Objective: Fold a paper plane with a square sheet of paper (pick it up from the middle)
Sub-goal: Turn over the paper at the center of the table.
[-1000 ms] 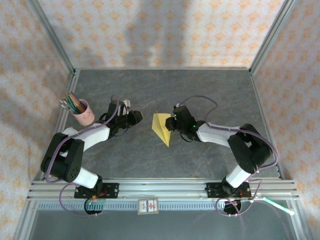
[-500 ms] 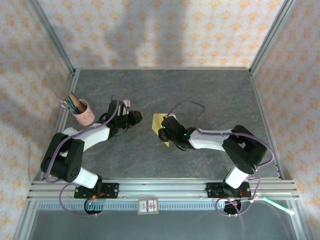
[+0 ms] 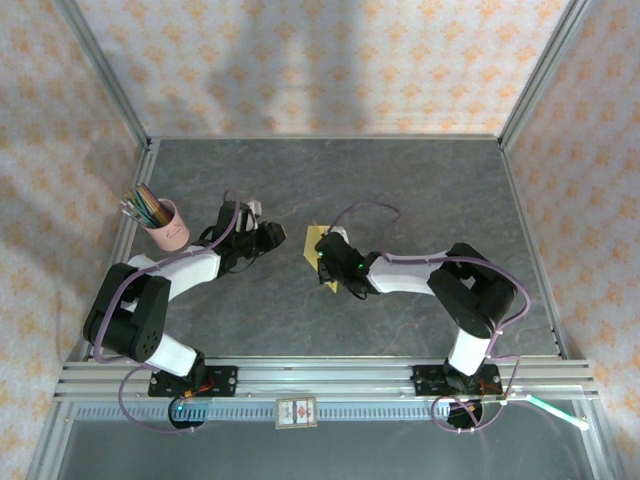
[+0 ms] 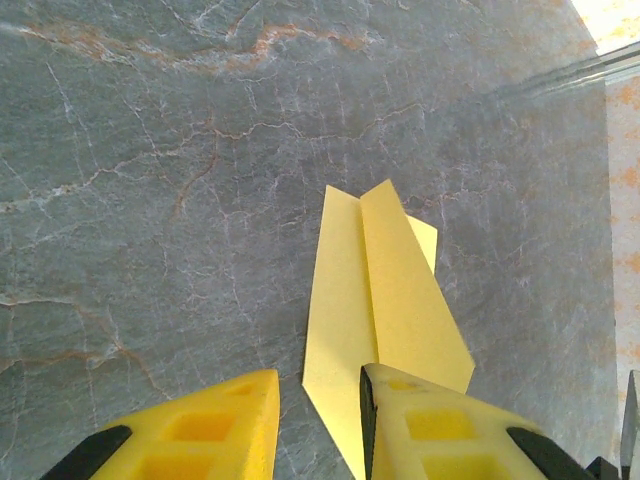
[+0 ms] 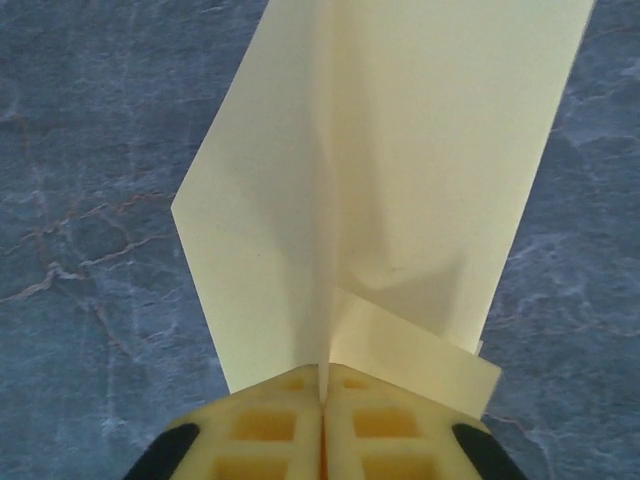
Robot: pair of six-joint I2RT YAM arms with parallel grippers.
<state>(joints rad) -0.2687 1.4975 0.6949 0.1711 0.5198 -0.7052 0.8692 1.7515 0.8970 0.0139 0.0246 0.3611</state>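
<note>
Marbled grey tabletop (image 4: 150,150), creased paper plane (image 4: 385,290)

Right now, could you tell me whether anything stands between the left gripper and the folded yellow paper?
Nothing visible does: bare table lies between the left gripper and the paper, which the right gripper pinches from the other side.

plane (image 3: 314,243) on table (image 3: 420,180), about mid-table, between both grippers. left gripper (image 3: 277,235) to plane's left, apart from it. right gripper (image 3: 325,262) over plane's near end, coming in from right.

right wrist view: plane spreads ahead of fingers (image 5: 265,430), raised centre fold running in between them.

left wrist view: plane flat on table, ahead and a bit right; near corner behind one finger (image 4: 440,425).

cup (image 3: 170,230) near left table edge, left of left gripper. pencils (image 3: 146,205) in cup.
</note>
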